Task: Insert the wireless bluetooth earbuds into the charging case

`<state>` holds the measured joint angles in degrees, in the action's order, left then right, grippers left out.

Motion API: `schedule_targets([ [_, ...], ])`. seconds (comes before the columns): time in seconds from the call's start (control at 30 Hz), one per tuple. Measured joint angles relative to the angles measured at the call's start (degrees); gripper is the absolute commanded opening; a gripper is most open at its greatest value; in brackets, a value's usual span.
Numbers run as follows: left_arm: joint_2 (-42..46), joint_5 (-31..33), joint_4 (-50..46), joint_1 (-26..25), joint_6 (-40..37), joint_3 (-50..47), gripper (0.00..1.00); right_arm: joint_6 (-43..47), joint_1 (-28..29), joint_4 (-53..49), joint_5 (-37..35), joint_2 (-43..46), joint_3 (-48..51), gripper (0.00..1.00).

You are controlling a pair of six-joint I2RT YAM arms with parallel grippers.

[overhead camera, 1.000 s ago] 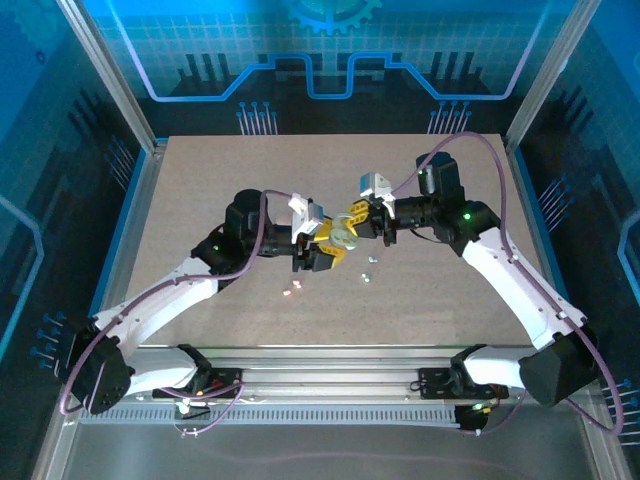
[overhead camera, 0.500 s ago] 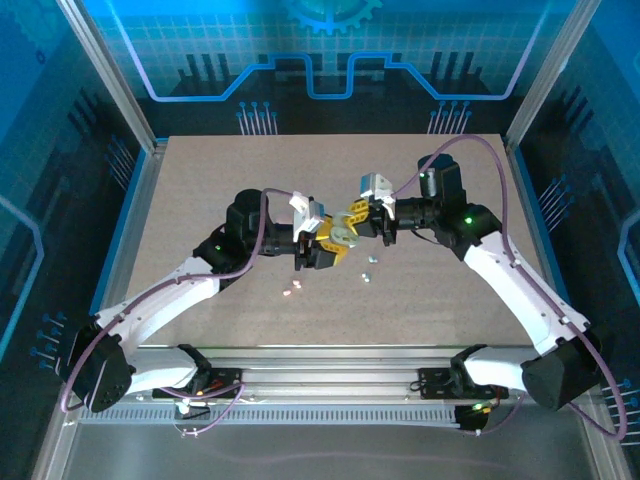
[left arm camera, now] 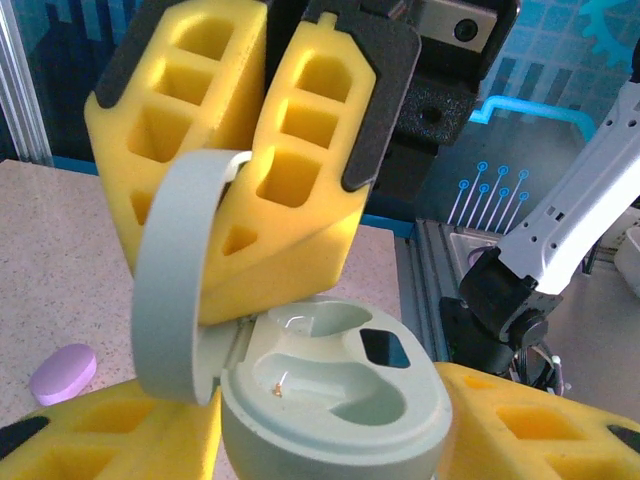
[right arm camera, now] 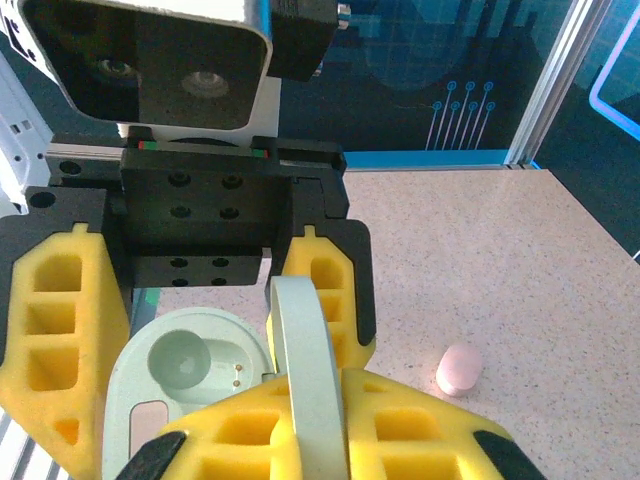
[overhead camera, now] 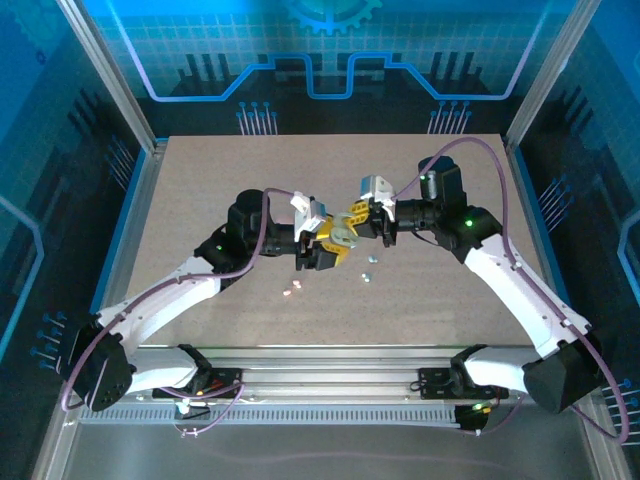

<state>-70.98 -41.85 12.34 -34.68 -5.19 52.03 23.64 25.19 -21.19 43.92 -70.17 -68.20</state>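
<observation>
The left gripper (left arm camera: 330,445) is part open around the base of the mint charging case (left arm camera: 340,390), with its yellow foam pads on both sides of it. The right gripper (right arm camera: 312,430) is clamped on the lid (right arm camera: 300,350), which stands upright on its hinge. So the case is open between the two arms, over the middle of the table (overhead camera: 200,170), and it seems to be held well above the surface. Both wells in the base are empty, and small gold contacts shine in one of them.

The pale earbuds (overhead camera: 368,266) lie on the table just toward the near edge from the grippers. The pinkish earbuds (overhead camera: 292,288) lie somewhat closer to the near edge and more to the left. A purple case (left arm camera: 62,372) and a pink case (right arm camera: 458,368) rest on the table as well, both closed.

In my judgement the step in hand is holding the case open, and no earbud is inserted yet. To do it well, the left gripper should hold the base level with the wells facing up. The right gripper should release the lid gently, so that it does not fall shut. The pale pair probably belongs to this case. The bits are tiny against the broad pads, so the pinch should be slow and made with the very tips.
</observation>
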Motion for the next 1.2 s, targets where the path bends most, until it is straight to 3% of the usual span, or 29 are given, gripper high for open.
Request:
schedule_targets([
  [0.27, -0.3, 0.1, 0.0, 0.0, 0.8, 0.0, 0.44, 0.0, 0.0, 1.4, -0.5, 0.4, 0.7, 0.13],
  [0.57, -0.4, 0.7, 0.5, -0.1, 0.8, 0.0, 0.51, 0.0, 0.3, 2.0, -1.6, 0.5, 1.2, 0.13],
  [0.73, -0.4, 0.6, 0.7, -0.1, 0.8, 0.0, 0.46, 0.0, 0.4, 2.4, -1.9, 0.8, 1.7, 0.13],
  [0.93, -0.4, 0.6, 0.7, -0.1, 0.7, 0.0, 0.5, 0.0, 0.4, 2.4, -2.0, 1.0, 1.8, 0.13],
  [1.2, -0.4, 0.6, 0.6, -0.1, 0.6, 0.0, 0.48, -0.1, 0.4, 2.4, -2.0, 1.0, 1.8, 0.14],
])
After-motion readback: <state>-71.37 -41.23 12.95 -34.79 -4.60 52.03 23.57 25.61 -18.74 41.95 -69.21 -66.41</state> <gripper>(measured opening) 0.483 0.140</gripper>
